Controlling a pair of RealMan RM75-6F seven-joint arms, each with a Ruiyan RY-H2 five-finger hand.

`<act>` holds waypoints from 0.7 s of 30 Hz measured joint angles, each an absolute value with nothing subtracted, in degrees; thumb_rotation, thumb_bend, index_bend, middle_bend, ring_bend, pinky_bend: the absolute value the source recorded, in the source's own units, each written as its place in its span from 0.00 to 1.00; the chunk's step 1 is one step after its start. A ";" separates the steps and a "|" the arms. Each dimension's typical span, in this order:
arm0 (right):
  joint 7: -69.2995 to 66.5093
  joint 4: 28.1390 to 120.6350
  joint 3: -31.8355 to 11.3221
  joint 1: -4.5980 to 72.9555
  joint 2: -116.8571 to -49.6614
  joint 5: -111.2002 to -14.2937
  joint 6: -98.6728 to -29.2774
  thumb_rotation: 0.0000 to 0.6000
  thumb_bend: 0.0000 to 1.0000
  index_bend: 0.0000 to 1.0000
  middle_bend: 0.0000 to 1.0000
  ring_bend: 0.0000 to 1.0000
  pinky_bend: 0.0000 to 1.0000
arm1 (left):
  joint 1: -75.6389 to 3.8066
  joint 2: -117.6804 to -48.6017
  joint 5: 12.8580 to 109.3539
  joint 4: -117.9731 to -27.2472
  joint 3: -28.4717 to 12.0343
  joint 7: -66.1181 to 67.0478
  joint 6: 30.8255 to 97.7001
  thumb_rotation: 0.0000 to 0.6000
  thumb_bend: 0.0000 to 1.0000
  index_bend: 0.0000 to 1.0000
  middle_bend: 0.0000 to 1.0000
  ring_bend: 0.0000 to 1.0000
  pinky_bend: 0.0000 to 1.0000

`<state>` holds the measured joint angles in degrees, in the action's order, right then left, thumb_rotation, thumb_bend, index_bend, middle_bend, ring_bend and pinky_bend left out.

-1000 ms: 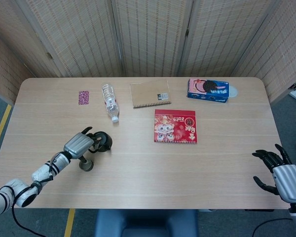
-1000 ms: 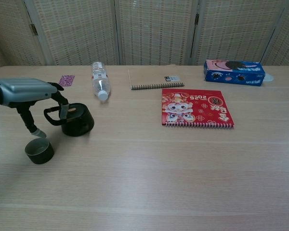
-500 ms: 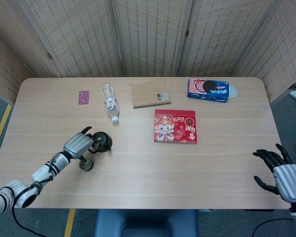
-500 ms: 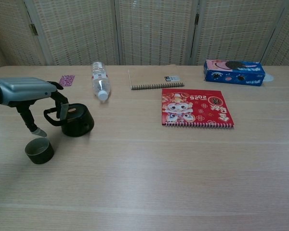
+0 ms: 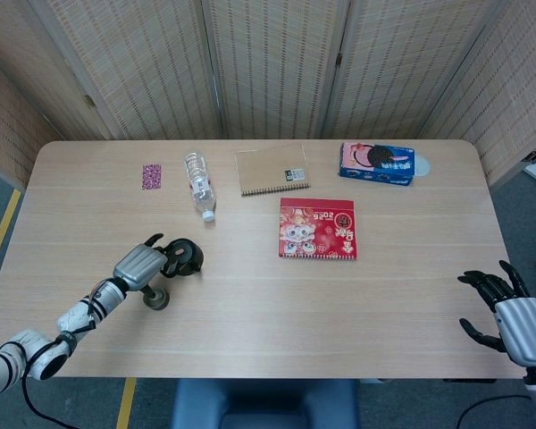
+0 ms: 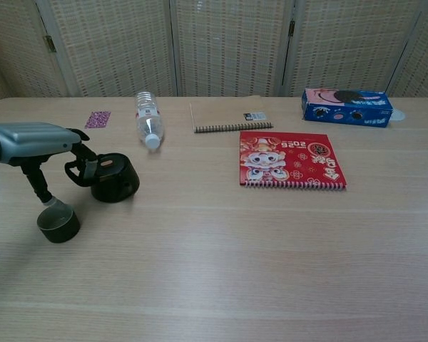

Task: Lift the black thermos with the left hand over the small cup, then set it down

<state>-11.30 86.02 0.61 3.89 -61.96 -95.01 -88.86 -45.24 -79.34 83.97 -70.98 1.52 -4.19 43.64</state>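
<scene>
The black thermos [image 5: 186, 257] [image 6: 114, 177] stands squat on the table with its handle loop facing my left hand. The small dark cup [image 5: 155, 298] [image 6: 58, 223] sits just in front of it, nearer the table's front edge. My left hand [image 5: 141, 265] [image 6: 32, 140] hovers over the gap between them. Its fingers reach to the thermos handle without closing round it, and its thumb points down at the cup's rim. My right hand [image 5: 509, 313] hangs off the table's front right corner with fingers spread and nothing in it; the chest view does not show it.
A water bottle [image 5: 199, 185] [image 6: 148, 119] lies behind the thermos. A pink card [image 5: 151, 176] lies left of the bottle; a brown notebook [image 5: 272, 169], a red calendar [image 5: 317, 229] and a blue cookie box [image 5: 377, 164] lie to the right.
My left hand has sunk a little and drawn slightly back toward me, its thumb now near the cup's rim. The thermos and cup have not moved.
</scene>
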 measured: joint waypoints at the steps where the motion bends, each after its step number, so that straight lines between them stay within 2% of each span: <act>1: -11.30 86.01 0.61 3.87 -61.96 -95.02 -88.89 1.00 0.27 0.23 0.26 0.24 0.04 | -45.18 -79.41 83.94 -70.90 1.52 -4.24 43.65 1.00 0.17 0.48 0.49 0.36 0.00; 9: -11.32 85.96 0.57 3.91 -62.02 -94.94 -88.76 1.00 0.27 0.23 0.26 0.24 0.04 | -45.03 -79.72 83.73 -70.66 1.68 -4.82 42.95 1.00 0.17 0.49 0.49 0.36 0.00; 21: -11.41 85.80 0.50 3.90 -62.14 -94.82 -88.75 1.00 0.27 0.23 0.26 0.24 0.04 | -45.34 -79.67 83.07 -71.15 1.59 -5.76 41.30 1.00 0.16 0.55 0.54 0.40 0.00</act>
<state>-11.41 85.80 0.50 3.90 -62.14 -94.82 -88.75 -45.34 -79.67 83.07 -71.15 1.59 -5.76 41.30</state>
